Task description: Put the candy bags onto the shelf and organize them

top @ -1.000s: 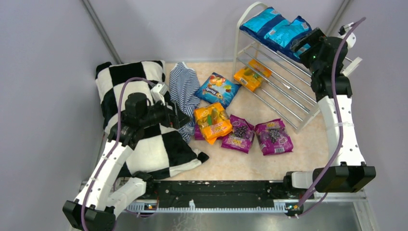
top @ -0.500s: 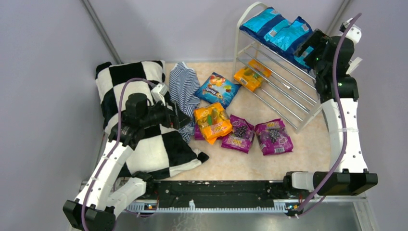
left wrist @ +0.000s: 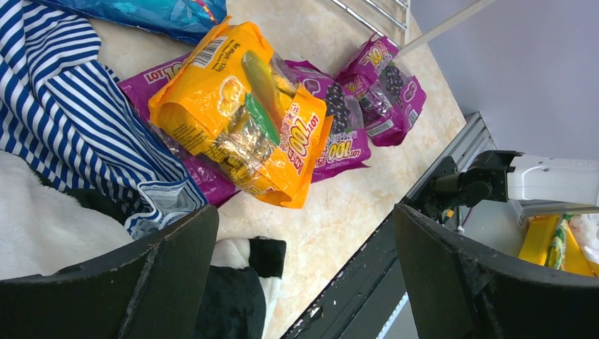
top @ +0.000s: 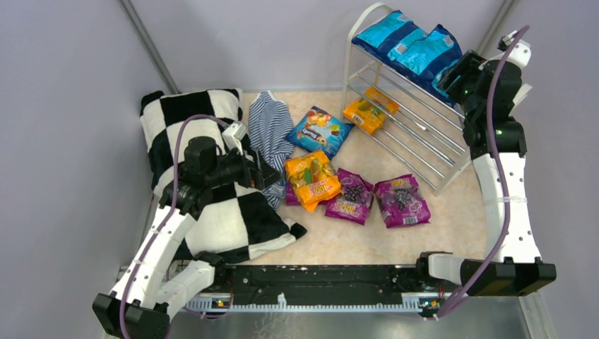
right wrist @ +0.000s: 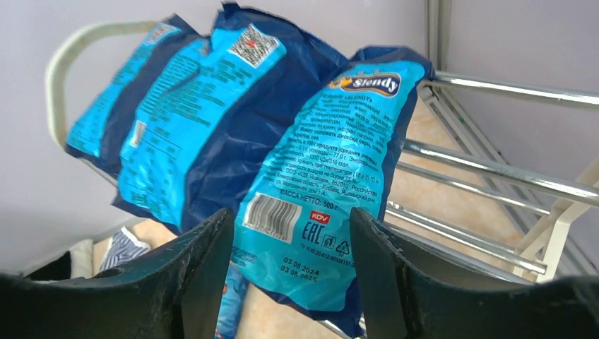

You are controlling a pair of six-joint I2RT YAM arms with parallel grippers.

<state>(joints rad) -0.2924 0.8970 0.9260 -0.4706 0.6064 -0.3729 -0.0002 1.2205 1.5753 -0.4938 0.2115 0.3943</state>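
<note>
The right claw (right wrist: 288,212) is part-open at the near end of the shelf's (top: 424,134) top tier. The nearest blue bag's (right wrist: 325,183) lower end shows in the gap and runs on behind both fingers, and no grip on it is visible. The right arm rises from the lower right of the overhead frame, its wrist bent left towards the shelf. The left claw (left wrist: 302,210) gapes wide and empty, pointing right over the checkered pillow (top: 212,212) and the edge of the striped cloth (top: 270,127), with its arm folded at the elbow.

The nearest blue bag reads "Slendy" at its upper end, with a barcode, "KDV" and "EAC" below. Its long axis climbs towards the upper right of the wrist frame. One more blue bag lies beside it, overlapping. An orange bag (top: 369,111) lies on a lower tier.

On the table (top: 367,240) are a blue bag (top: 319,131), an orange bag (left wrist: 240,113) printed "100", and purple bags (top: 401,201).
</note>
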